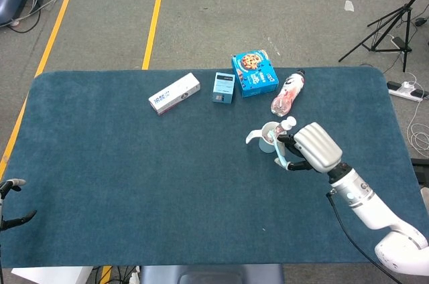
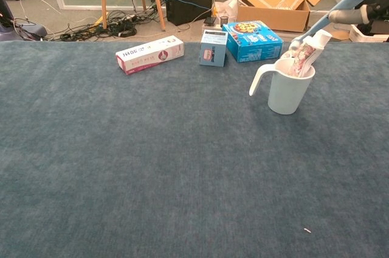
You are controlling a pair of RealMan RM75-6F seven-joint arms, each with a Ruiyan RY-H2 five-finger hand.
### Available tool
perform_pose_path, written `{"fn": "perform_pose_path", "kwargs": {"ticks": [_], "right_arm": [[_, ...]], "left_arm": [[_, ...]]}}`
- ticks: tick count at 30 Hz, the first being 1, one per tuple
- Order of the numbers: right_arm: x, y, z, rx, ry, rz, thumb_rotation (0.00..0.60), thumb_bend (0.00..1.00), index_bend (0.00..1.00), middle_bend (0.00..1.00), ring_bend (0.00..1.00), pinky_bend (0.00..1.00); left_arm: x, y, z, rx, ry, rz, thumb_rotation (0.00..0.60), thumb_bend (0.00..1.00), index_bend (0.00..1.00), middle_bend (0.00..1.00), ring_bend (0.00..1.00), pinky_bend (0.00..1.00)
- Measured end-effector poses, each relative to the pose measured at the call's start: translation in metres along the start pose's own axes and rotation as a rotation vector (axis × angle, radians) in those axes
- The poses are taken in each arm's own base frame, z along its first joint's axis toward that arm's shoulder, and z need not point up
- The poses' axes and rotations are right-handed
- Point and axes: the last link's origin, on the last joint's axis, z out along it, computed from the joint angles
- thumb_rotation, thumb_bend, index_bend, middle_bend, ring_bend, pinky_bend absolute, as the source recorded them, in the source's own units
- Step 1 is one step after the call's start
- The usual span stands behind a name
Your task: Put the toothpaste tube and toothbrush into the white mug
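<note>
The toothbrush (image 2: 328, 17) is gripped by the right hand (image 1: 314, 148), its head tilted down over the white mug (image 2: 284, 87).
</note>
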Motion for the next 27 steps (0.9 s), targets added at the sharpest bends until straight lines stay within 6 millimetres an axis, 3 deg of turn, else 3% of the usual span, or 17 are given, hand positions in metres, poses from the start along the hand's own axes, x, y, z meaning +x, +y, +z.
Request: {"fn": "perform_pose_path", "kwargs": {"ticks": [27], "right_arm": [[-0.026, 0.046, 0.018, -0.13, -0.03, 0.264, 0.6, 0.19, 0.7, 1.0, 1.0, 1.0]], "left_arm": [[0.001, -0.001, 0.0, 0.002, 0.002, -0.002, 0.6, 0.0, 0.32, 0.4, 0.33, 0.28]]}}
